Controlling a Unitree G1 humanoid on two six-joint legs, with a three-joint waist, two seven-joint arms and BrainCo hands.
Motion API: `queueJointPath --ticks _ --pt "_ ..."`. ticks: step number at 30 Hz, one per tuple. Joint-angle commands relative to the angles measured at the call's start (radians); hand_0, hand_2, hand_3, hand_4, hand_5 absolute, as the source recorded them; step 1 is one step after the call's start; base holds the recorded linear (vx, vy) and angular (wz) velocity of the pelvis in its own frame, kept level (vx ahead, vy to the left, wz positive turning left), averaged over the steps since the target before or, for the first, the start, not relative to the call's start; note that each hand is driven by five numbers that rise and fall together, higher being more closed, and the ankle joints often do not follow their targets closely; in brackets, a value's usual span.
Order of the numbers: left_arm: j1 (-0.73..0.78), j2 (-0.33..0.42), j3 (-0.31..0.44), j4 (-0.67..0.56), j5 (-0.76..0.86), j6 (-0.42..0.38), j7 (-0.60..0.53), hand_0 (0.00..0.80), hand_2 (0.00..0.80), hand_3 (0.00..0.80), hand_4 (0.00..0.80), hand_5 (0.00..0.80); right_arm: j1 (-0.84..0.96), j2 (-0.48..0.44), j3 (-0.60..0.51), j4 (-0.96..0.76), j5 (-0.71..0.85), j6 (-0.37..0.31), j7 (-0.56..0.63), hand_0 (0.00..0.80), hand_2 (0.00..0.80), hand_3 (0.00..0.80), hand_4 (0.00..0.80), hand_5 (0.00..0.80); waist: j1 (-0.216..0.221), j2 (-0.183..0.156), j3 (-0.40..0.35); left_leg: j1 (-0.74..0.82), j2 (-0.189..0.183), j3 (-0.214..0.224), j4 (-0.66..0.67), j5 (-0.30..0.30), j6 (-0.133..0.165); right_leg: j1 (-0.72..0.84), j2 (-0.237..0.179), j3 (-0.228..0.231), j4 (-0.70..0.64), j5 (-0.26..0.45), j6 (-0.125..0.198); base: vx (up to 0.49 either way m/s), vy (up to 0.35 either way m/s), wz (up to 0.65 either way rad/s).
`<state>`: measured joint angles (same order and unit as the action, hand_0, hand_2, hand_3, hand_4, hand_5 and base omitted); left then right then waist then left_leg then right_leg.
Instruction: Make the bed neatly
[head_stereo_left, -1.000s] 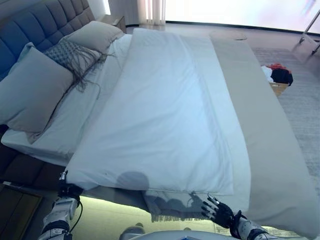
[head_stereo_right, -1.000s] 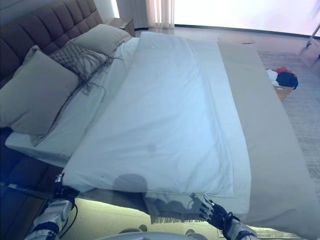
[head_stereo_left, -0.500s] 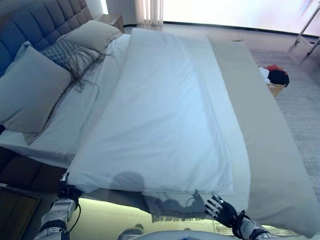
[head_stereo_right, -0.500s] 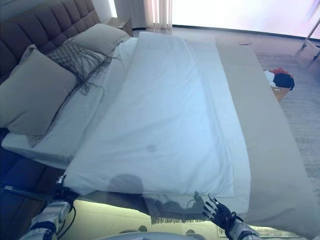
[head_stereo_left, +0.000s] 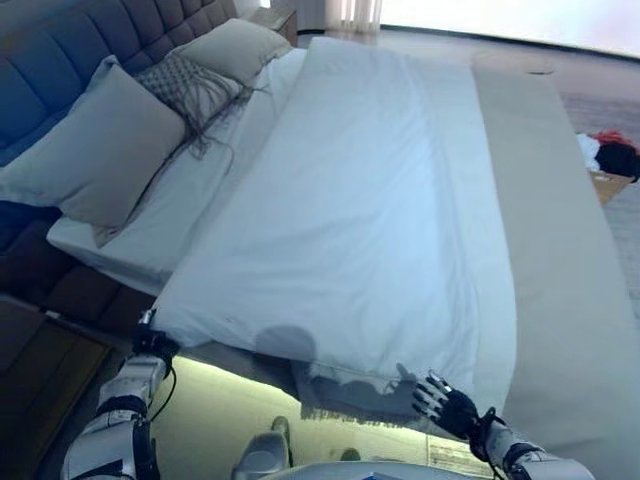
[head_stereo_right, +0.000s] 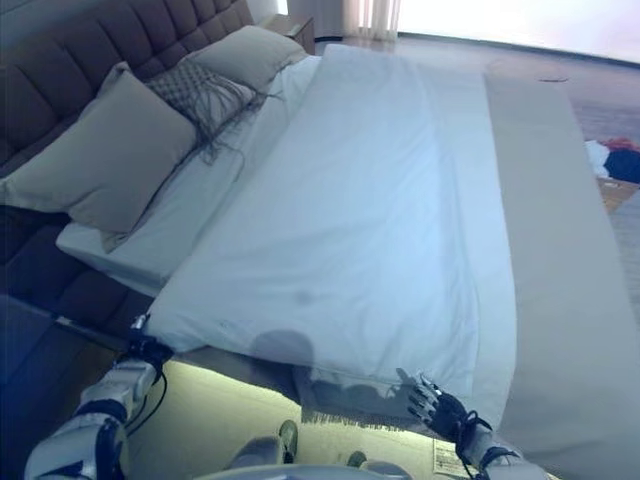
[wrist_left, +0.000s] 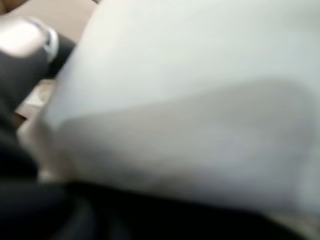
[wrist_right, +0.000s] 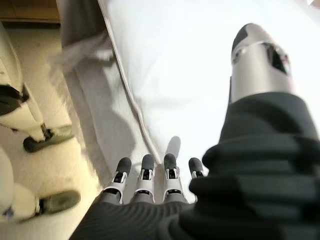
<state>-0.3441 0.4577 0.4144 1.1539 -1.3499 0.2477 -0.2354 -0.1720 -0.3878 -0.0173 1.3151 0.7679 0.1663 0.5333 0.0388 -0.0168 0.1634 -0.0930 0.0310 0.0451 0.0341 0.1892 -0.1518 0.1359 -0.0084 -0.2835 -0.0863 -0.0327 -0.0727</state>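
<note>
Duvet (head_stereo_left: 350, 200) lies along the bed, its near edge hanging over the side. It looks soft, light and floppy, so I would take hold at the near corners. Left hand (head_stereo_left: 152, 342) is at the near left corner; I cannot tell its fingers. Right hand (head_stereo_left: 447, 408) is released, fingers spread, near the right corner.
</note>
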Motion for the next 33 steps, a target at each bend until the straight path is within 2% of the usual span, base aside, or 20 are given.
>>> queueJointPath --ticks 1,6,9,11,14,17,20,23,24,27,33 --pt "0.187 0.329 0.221 0.002 -0.091 -0.197 -0.016 0.8 0.8 0.8 0.8 0.8 0.071 -0.032 -0.051 0.032 0.055 -0.003 -0.004 0.0 0.0 0.0 0.0 0.0 0.063 0.02 -0.028 -0.049 -0.002 0.055 0.13 -0.101 0.044 0.024 -0.068 0.037 0.088 -0.036 0.11 -0.196 0.179 -0.62" --pt "0.188 0.36 0.247 0.004 -0.08 -0.184 -0.009 0.8 0.8 0.8 0.8 0.8 0.085 -0.042 -0.07 0.056 0.059 -0.01 -0.028 0.0 0.0 0.0 0.0 0.0 0.018 0.034 -0.05 0.051 0.077 0.021 0.138 -0.095 0.026 -0.01 -0.098 0.027 0.111 -0.033 0.119 -0.165 0.232 -0.71" --pt "0.148 0.347 0.199 -0.046 -0.071 -0.198 0.017 0.8 0.8 0.8 0.8 0.8 0.089 -0.057 -0.073 0.054 0.088 -0.01 -0.026 0.0 0.0 0.0 0.0 0.0 -0.001 0.048 -0.064 0.104 0.115 0.035 0.059 -0.091 0.007 -0.008 -0.108 0.009 0.117 -0.039 0.126 -0.11 0.268 0.26" --pt "0.112 0.339 0.162 -0.081 -0.084 -0.216 0.059 0.8 0.8 0.8 0.8 0.8 0.092 -0.063 -0.075 0.048 0.124 -0.011 -0.036 0.0 0.0 0.0 0.0 0.0 -0.004 0.062 -0.073 0.138 0.106 0.034 -0.009 -0.121 0.002 -0.007 -0.128 0.004 0.118 -0.034 0.142 -0.074 0.247 0.74" --pt "0.103 0.366 0.156 -0.062 -0.091 -0.208 0.056 0.8 0.8 0.8 0.8 0.8 0.091 -0.068 -0.079 0.048 0.13 0.003 -0.028 0.0 0.0 0.0 0.0 0.0 -0.005 0.068 -0.083 0.174 0.079 0.025 -0.051 -0.158 0.009 -0.003 -0.147 0.011 0.094 -0.006 0.164 -0.018 0.186 -0.04" --pt "0.125 0.384 0.165 -0.031 -0.106 -0.181 0.015 0.8 0.8 0.8 0.8 0.8 0.091 -0.049 -0.067 0.036 0.109 0.011 -0.007 0.0 0.0 0.0 0.0 0.0 -0.006 0.072 -0.088 0.194 0.059 0.029 -0.067 -0.176 0.022 0.002 -0.156 0.021 0.062 0.02 0.179 0.001 0.154 0.05" --pt "0.143 0.36 0.146 -0.026 -0.101 -0.143 -0.041 0.8 0.8 0.8 0.8 0.8 0.098 -0.021 -0.044 0.022 0.092 0.016 -0.004 0.0 0.0 0.0 0.0 0.0 -0.007 0.069 -0.092 0.203 0.045 0.031 -0.074 -0.189 0.036 0.002 -0.161 0.031 0.043 0.036 0.188 -0.01 0.111 0.36" --pt "0.138 0.319 0.109 -0.022 -0.078 -0.108 -0.104 0.8 0.8 0.8 0.8 0.8 0.102 0.001 -0.027 0.026 0.074 0.009 0.0 0.0 0.0 0.0 0.0 0.0 -0.008 0.064 -0.095 0.21 0.036 0.038 -0.075 -0.201 0.049 0.004 -0.166 0.035 0.032 0.046 0.194 -0.001 0.076 0.35" --pt "0.133 0.277 0.074 -0.028 -0.052 -0.107 -0.126 0.8 0.8 0.8 0.8 0.8 0.103 0.012 -0.016 0.029 0.072 0.004 0.004 0.0 0.0 0.0 0.0 0.0 -0.01 0.058 -0.097 0.215 0.032 0.04 -0.076 -0.207 0.057 0.005 -0.168 0.038 0.03 0.05 0.198 0.007 0.052 0.15" --pt "0.145 0.211 0.034 -0.022 -0.03 -0.108 -0.156 0.8 0.8 0.8 0.8 0.8 0.105 0.019 -0.017 0.025 0.058 -0.001 0.012 0.0 0.0 0.0 0.0 0.0 -0.012 0.047 -0.094 0.219 0.025 0.049 -0.064 -0.223 0.068 0.001 -0.175 0.045 0.029 0.057 0.203 0.0 0.042 0.03" --pt "0.186 0.094 0.009 -0.018 -0.023 -0.117 -0.174 0.8 0.8 0.8 0.8 0.8 0.106 0.011 -0.038 0.008 0.03 0.001 0.007 0.0 0.0 0.0 0.0 0.0 -0.015 0.029 -0.077 0.213 0.015 0.078 -0.028 -0.25 0.079 -0.004 -0.181 0.056 0.015 0.073 0.208 -0.021 0.054 0.09"
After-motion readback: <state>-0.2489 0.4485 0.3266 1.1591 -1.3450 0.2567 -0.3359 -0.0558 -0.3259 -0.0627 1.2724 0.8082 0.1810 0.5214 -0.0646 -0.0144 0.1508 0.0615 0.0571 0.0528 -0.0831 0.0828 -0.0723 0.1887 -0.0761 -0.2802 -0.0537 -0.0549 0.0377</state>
